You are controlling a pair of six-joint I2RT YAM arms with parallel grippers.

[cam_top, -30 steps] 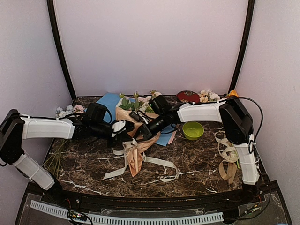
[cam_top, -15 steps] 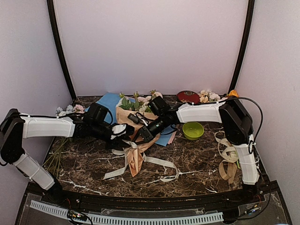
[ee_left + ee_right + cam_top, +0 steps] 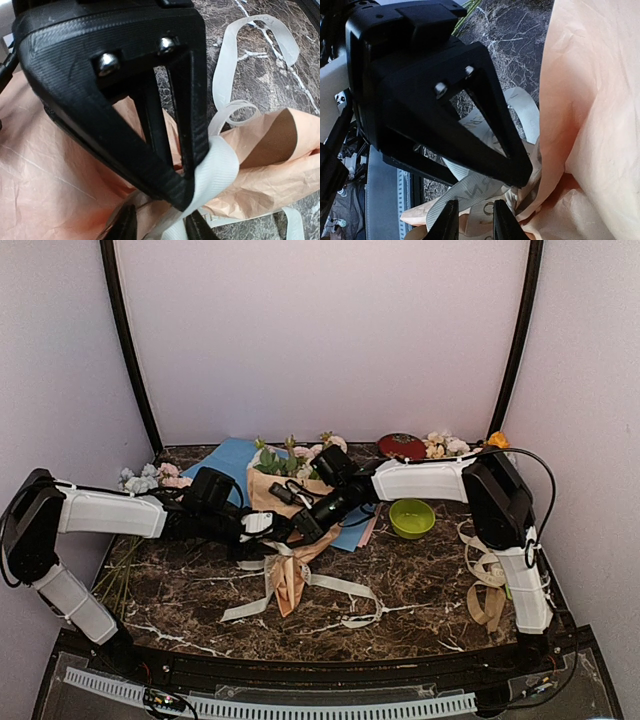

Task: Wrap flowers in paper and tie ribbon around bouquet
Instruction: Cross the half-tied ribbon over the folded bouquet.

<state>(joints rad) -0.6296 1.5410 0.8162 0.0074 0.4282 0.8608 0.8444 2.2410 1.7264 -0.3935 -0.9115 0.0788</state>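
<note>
Dark marble bench, pale walls behind. Bouquet lies mid-bench, blooms toward back, point toward near edge. Flowers peek from paper cone. Ribbon looped at narrow part, tails trailing on bench.

Left tool: fingers apart, ribbon lying between. Right tool: fingers close-set with ribbon between; we cannot tell if pinched.

We judge ribbon limp, light, slippery: take it flat, near crossing. Paper thin, creases easily; blooms fragile, so we hold cone at waist, gently.
</note>
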